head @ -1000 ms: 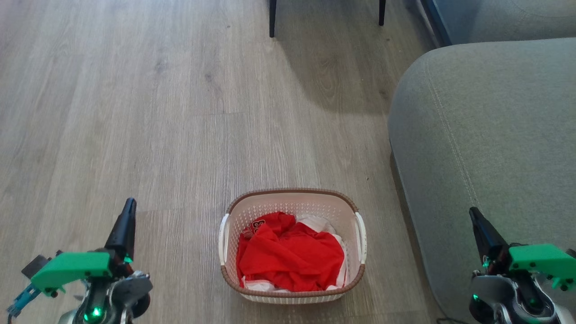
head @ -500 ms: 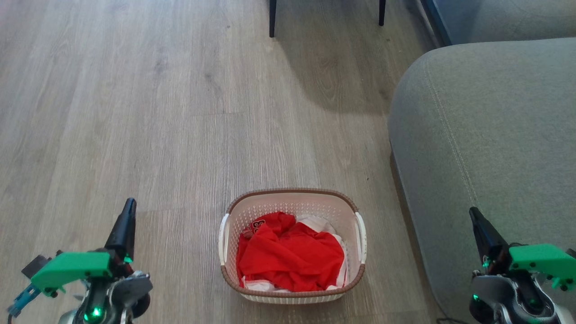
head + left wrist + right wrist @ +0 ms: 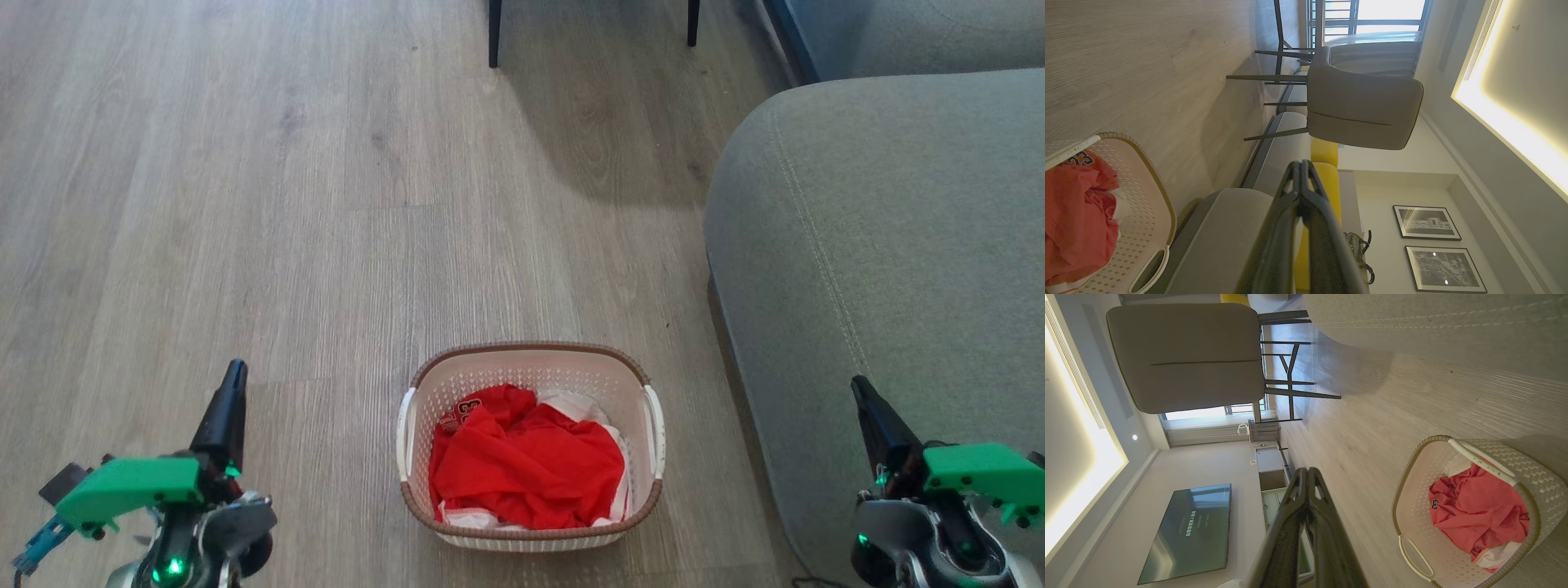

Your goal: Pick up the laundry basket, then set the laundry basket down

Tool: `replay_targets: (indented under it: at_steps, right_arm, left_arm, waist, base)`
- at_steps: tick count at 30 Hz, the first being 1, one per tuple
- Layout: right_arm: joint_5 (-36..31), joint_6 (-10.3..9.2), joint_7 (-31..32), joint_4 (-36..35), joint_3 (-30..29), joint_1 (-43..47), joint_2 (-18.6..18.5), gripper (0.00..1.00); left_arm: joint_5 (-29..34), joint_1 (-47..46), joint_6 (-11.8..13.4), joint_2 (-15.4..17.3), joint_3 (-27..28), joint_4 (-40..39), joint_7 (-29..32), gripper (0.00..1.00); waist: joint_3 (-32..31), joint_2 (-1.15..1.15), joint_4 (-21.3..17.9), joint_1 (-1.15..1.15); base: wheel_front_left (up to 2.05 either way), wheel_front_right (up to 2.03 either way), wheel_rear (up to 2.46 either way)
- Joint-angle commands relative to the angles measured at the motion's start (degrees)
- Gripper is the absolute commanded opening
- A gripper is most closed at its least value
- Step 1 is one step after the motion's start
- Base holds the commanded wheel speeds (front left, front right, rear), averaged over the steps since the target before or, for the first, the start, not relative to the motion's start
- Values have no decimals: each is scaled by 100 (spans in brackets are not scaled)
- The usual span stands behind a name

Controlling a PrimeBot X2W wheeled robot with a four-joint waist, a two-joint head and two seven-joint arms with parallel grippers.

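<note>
laundry basket (image 3: 529,365) w/ red clothes (image 3: 526,461) sits on floor (image 3: 286,204) beside sofa (image 3: 882,245), untouched. left gripper (image 3: 232,384) & right gripper (image 3: 861,396) both closed, empty, well apart. pickup and set-down both left.

floor (image 3: 286,204): pale wood-look planks
sofa (image 3: 882,245): grey, right side
chair (image 3: 1359,106): grey, thin dark legs
tv (image 3: 1188,531): wall-mounted, lower left

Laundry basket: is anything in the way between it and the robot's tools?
No, nothing visible. Bare floor lies between the left tool and the laundry basket, and between it and the right tool by the sofa.
</note>
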Motion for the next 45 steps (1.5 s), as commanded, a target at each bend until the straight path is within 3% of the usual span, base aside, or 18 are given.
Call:
replay_targets:
  at_steps: [1,16,17,18,21,33,45]
  right_arm:
    - [-57,-9,42,-179,101,-285,-41,0]
    - [-57,-9,42,-179,101,-285,-41,0]
    - [2,0,-3,20,5,3,2,0]
    - [2,0,-6,83,15,24,11,100]
    - [1,0,-13,334,46,166,51,100]
    - [-124,-1,-198,265,212,170,43,100]
    - [-827,-2,-400,116,310,128,34,100]
  left_arm:
    - [16,-266,-39,27,206,-177,42,0]
    - [16,-266,-39,27,206,-177,42,0]
    - [1,5,5,0,-6,22,-5,0]
    - [2,23,5,-1,-16,87,-12,100]
    - [5,195,6,-9,-34,331,-19,100]
    - [213,214,30,-5,-141,176,-203,100]
    - [942,201,148,-2,-276,-99,-404,100]
  waist:
    - [0,0,0,0]
    - [0,0,0,0]
    - [0,0,0,0]
    - [0,0,0,0]
    - [-2,0,0,0]
    - [-22,0,3,0]
    - [-37,0,11,0]
  base:
    - [0,0,0]
    - [0,0,0]
    - [0,0,0]
    - [0,0,0]
    - [0,0,0]
    - [0,0,0]
    - [0,0,0]
